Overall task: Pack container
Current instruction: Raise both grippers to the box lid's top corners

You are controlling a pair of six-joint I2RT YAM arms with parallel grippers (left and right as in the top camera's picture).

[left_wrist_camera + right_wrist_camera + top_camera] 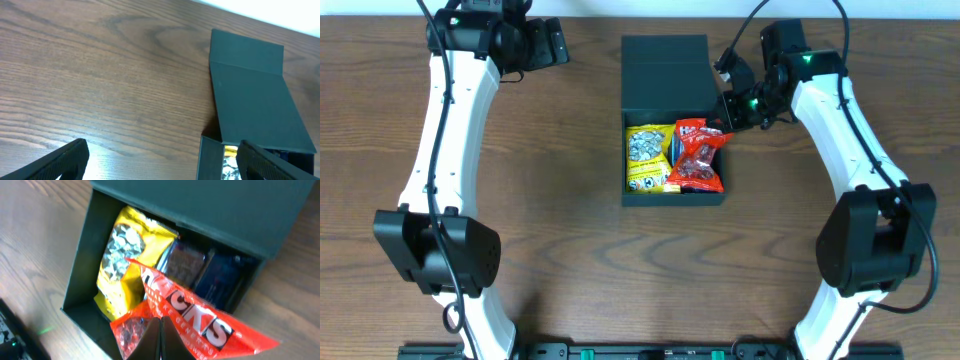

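Two claws: left claw [160,159] wide; right claw [160,330] pinching red plastic snack packet [200,316] above dark teal cardboard container [80,275].

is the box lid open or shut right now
Open. The flap lid stands back from the container, leaving a yellow packet and a red packet showing inside.

Table [560,200]: brown wood, visible grain, smooth w/ slight sheen. Container [665,60], nr table's far edge: dark matt cardboard, no gloss. Red packet [700,160]: glossy, crinkled plastic film. Yellow packet [645,155]: shiny film too. Arm shells [445,130]: smooth white plastic. Left gripper fingers [65,160]: black, fine-textured, matt.
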